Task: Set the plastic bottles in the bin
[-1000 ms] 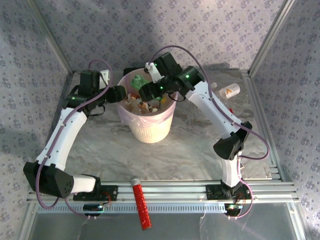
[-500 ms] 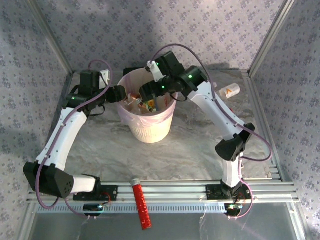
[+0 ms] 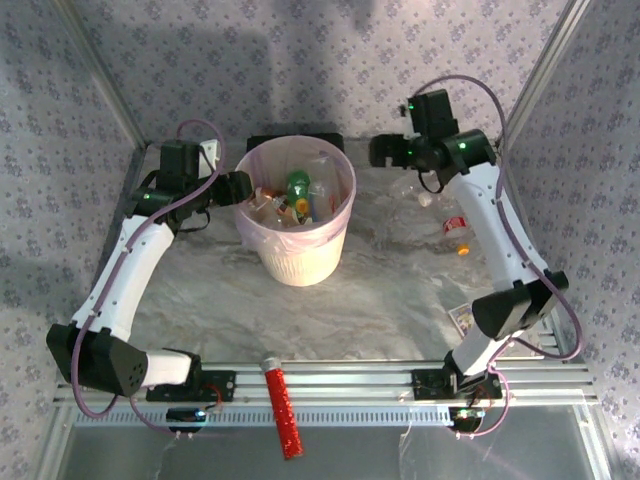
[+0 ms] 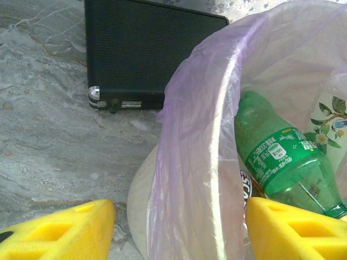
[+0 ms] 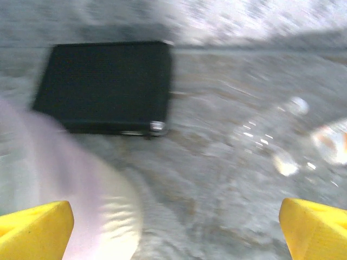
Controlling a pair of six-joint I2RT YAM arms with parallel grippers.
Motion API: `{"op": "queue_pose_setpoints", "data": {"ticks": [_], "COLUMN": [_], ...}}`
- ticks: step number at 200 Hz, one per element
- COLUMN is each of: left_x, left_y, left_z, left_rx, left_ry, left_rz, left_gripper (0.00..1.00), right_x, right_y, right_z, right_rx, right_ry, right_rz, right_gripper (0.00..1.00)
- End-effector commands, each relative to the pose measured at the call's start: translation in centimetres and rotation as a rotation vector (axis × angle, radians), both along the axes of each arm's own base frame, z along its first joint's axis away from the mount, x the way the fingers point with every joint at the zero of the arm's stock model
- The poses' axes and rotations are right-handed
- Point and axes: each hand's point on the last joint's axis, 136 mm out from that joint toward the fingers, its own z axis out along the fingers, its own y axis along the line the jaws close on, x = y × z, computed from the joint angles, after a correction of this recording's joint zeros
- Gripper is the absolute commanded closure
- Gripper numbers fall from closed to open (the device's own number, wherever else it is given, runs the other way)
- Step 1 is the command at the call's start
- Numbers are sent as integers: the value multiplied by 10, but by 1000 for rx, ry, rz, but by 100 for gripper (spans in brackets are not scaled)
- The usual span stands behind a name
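**Right arm should line up on the last bottles**

The bin holds most bottles, the green bottle included. Right of the bin, a clear bottle and an orange-capped bottle lie loose. The right gripper, jaws spread and empty, should straddle one squarely. The left gripper straddles the bin's rim, jaws apart.

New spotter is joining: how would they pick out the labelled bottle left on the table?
Start at the large pale-pink translucent bin and look right, beneath the right arm. The small clear plastic bottle lies on its side, with a red-and-white label and an orange cap; its bare clear neighbour has no label.
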Motion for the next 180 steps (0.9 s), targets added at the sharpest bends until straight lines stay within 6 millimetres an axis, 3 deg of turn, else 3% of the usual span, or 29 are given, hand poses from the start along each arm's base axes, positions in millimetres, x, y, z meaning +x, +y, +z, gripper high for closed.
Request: {"op": "queue_pose_setpoints", "data": {"ticks": [1, 23, 45, 71, 123, 180], "left_x": [-3, -4, -3, -2, -3, -3], "left_y": [-3, -3, -3, -4, -3, -3], "left_z": [17, 16, 14, 13, 14, 15], "left_rx": [-10, -9, -8, -10, -4, -5], "left_ry": [-47, -46, -40, -36, -37, -39], "left_rz": [-17, -19, -20, -22, -22, -21], "left_gripper": [35, 35, 35, 35, 35, 35], "right_x": [10, 18, 16, 11, 4, -3], "right_y": [-60, -104, -130, -155, -170, -171], "right_z": [-48, -92, -137, -172, -227, -260], "right_rx": [-50, -48, -45, -70, -54, -33], "right_ry": [105, 171, 248, 297, 392, 452], "right_rz": [-204, -295, -345, -410, -432, -426], "right_gripper": [1, 1, 1, 1, 2, 3]}}
